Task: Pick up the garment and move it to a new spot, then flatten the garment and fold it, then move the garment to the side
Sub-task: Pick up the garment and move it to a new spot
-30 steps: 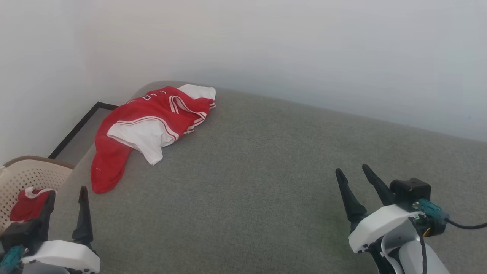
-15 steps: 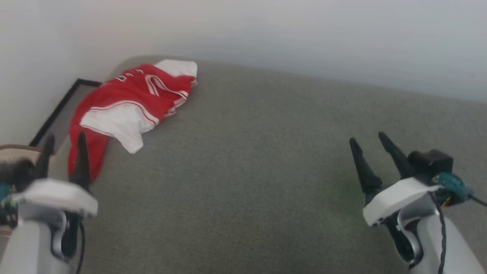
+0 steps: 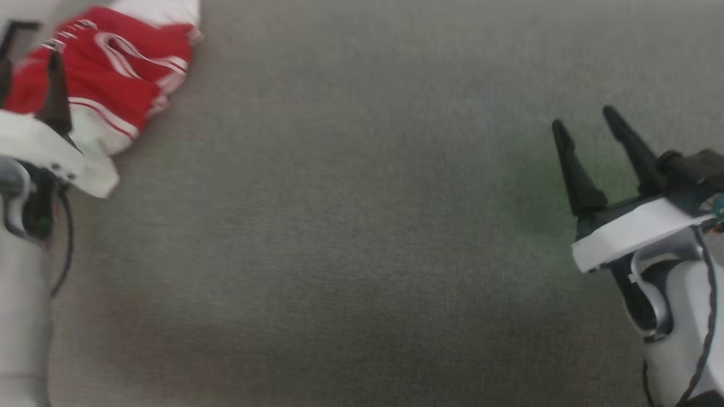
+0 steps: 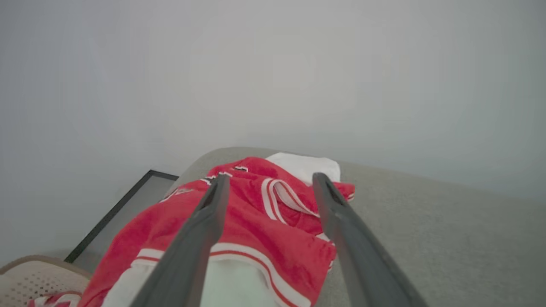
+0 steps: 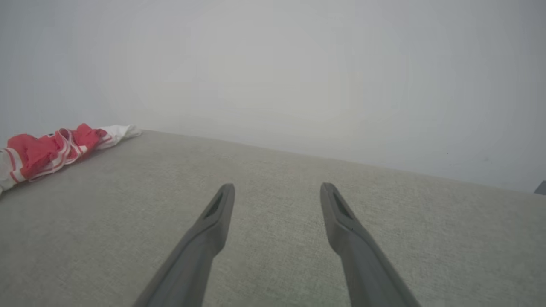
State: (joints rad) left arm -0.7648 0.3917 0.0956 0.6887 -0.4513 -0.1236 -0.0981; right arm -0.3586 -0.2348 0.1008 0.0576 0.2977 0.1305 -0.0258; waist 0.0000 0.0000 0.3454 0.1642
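Observation:
The garment (image 3: 107, 73) is a red jersey with white sleeves and white-striped trim, lying crumpled at the far left corner of the grey cushioned surface (image 3: 350, 215). My left gripper (image 3: 28, 62) hovers over its near part, open, and nothing sits between the fingers. In the left wrist view the garment (image 4: 251, 238) spreads under and beyond the left gripper (image 4: 271, 175). My right gripper (image 3: 582, 117) is open above bare cushion at the right, far from the garment. The right wrist view has the right gripper (image 5: 277, 186) over bare fabric and the garment (image 5: 51, 147) at the far left.
A pale wall (image 4: 298, 76) rises behind the cushion. Left of the cushion are a dark-framed strip of floor (image 4: 128, 200) and a beige perforated basket (image 4: 25, 277) with a red cloth (image 4: 47, 298) in it. The cushion's left edge is rounded.
The head camera has tilted down, so the whole picture has shifted. My left gripper has come forward from short of the garment to over it. Both grippers stay open.

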